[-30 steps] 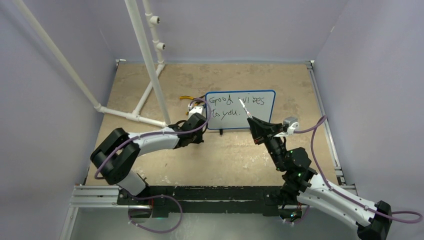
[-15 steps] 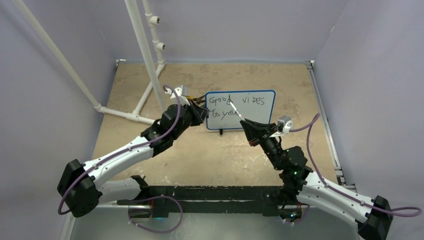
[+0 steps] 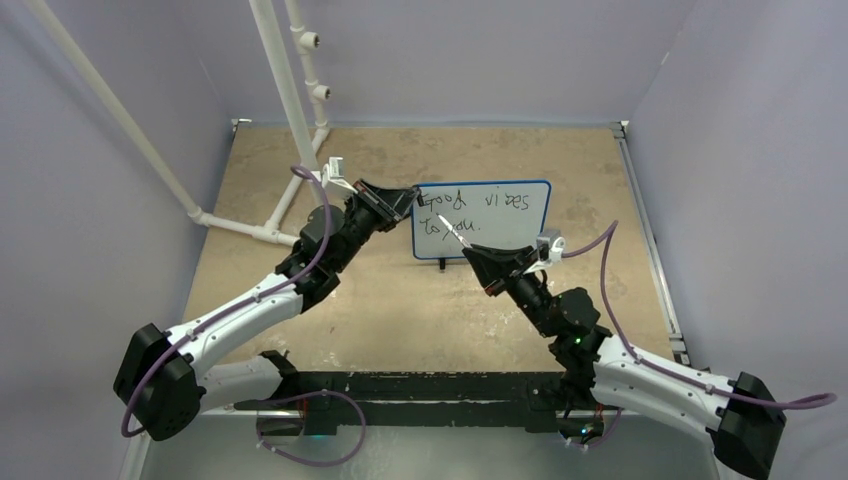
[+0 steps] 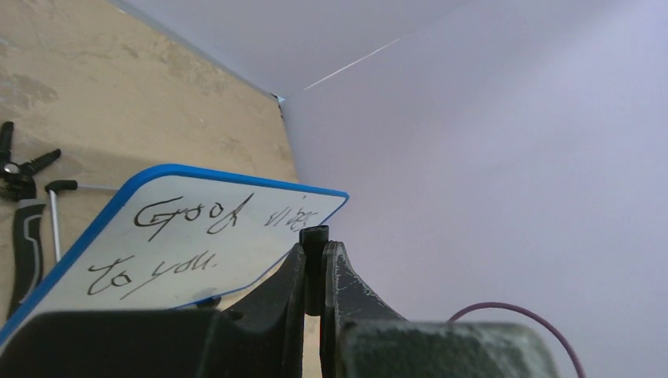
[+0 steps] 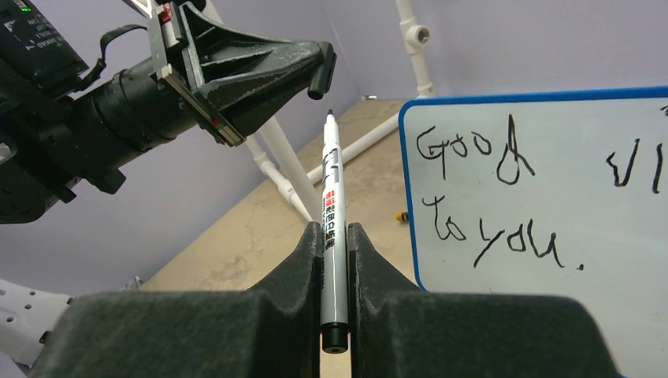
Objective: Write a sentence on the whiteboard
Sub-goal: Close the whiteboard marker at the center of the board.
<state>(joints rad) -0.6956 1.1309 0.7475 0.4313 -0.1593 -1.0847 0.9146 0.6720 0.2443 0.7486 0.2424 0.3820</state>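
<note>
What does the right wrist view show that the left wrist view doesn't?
Only the right wrist view: the right pincer clamping a white marker pen, tip bare, plus white plastic pipes. Only the left wrist view: a black hand tool lying at the frame's left edge. Both: the blue-rimmed white whiteboard, its black handwritten sentence, and the left pincer gripping a small black cap.

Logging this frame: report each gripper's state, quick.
Left gripper: closed, holding a small black cap.
Right gripper: closed, holding the marker.
</note>
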